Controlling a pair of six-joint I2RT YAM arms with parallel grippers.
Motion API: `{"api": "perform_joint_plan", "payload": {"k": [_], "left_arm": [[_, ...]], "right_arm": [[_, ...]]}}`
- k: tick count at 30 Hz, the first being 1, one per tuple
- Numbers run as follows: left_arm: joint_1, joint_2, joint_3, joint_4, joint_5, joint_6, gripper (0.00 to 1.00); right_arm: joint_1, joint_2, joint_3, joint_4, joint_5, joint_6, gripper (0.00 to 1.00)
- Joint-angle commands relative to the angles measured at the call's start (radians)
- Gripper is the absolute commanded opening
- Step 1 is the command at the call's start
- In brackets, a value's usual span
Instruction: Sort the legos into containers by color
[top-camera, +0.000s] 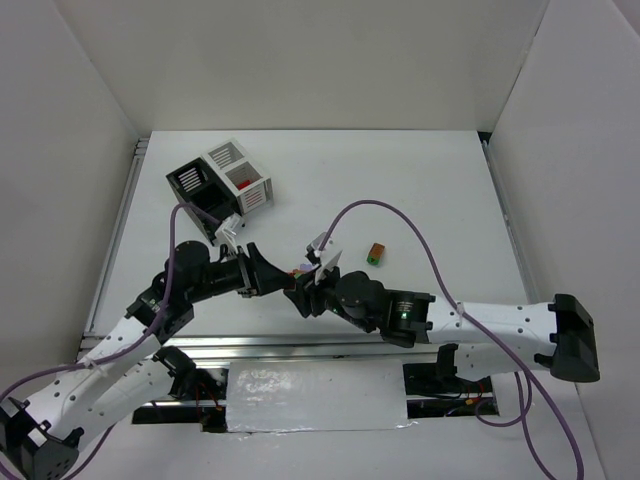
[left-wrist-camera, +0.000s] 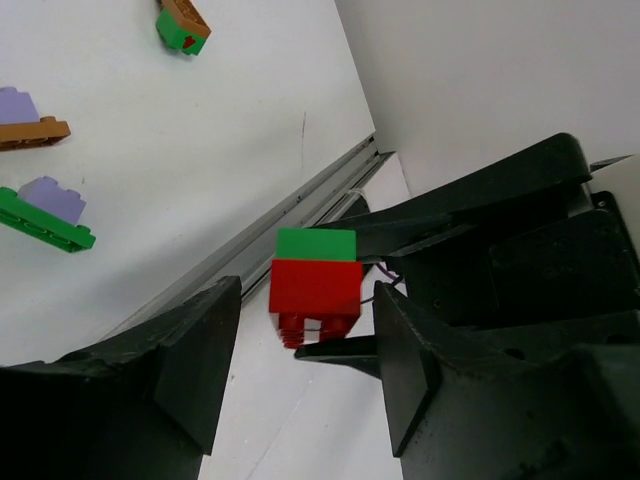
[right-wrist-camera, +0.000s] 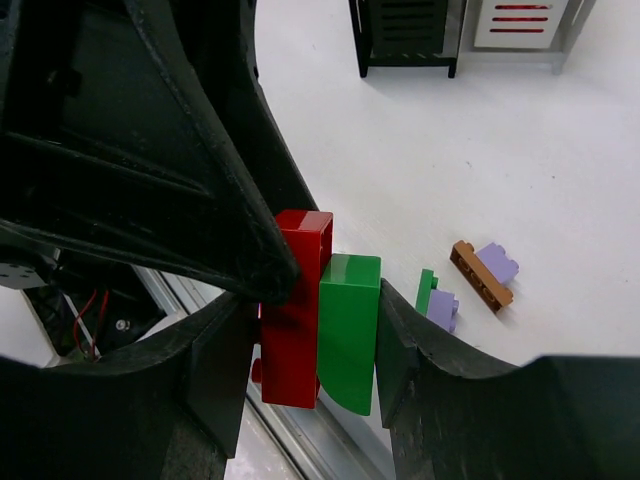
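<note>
**Two-brick stack between meeting pincers**

Right pincer (right-wrist-camera: 315, 300): closed on red-and-green plastic lego stack (right-wrist-camera: 300, 330).
Left pincer (left-wrist-camera: 305, 300): open, straddling same stack.
White surface (top-camera: 430, 190): loose brown-and-green lego (top-camera: 375, 253) nearby.
Far side, left: black slotted bin (top-camera: 187, 182), contents unseen; joined white slotted bin (top-camera: 228, 155), something red inside.

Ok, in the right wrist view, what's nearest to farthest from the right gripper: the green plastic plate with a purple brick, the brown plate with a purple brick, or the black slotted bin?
From the right gripper:
1. Green plate with purple brick: close beside the fingers.
2. Brown plate with purple brick: just beyond it.
3. Black slotted bin: farthest, at the view's top.
</note>
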Motion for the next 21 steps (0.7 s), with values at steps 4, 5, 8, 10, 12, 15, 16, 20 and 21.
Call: {"api": "perform_joint_plan", "payload": {"k": [4, 5, 8, 10, 12, 15, 16, 20, 21], "left_arm": [[-0.011, 0.013, -0.008, 0.142, 0.041, -0.015, 0.43], [-0.013, 0.016, -0.008, 0.145, 0.045, -0.015, 0.36], [-0.018, 0.019, -0.011, 0.158, 0.062, -0.009, 0.16], [-0.019, 0.013, -0.008, 0.155, 0.067, -0.001, 0.09], [-0.019, -0.002, -0.002, 0.147, 0.062, 0.014, 0.02], [-0.019, -0.016, 0.034, 0.08, 0.025, 0.069, 0.0], [-0.019, -0.019, 0.063, 0.04, -0.005, 0.113, 0.0], [-0.019, -0.039, 0.104, -0.04, -0.024, 0.227, 0.0], [-0.019, -0.047, 0.104, -0.034, 0.019, 0.252, 0.0]], "right_arm": [[0.007, 0.023, 0.013, 0.105, 0.013, 0.021, 0.0], [0.007, 0.022, 0.01, 0.109, 0.024, 0.024, 0.0], [0.004, 0.02, 0.007, 0.103, 0.094, 0.064, 0.0], [0.004, 0.023, 0.01, 0.097, 0.145, 0.09, 0.0], [0.005, 0.023, 0.012, 0.097, 0.162, 0.102, 0.01], [-0.002, 0.008, 0.006, 0.09, 0.11, 0.115, 0.97], [-0.016, -0.012, 0.005, 0.062, -0.007, 0.113, 1.0], [-0.131, -0.093, 0.002, -0.044, -0.38, 0.113, 1.0], [-0.177, -0.116, -0.019, -0.055, -0.434, 0.113, 1.0]]}}
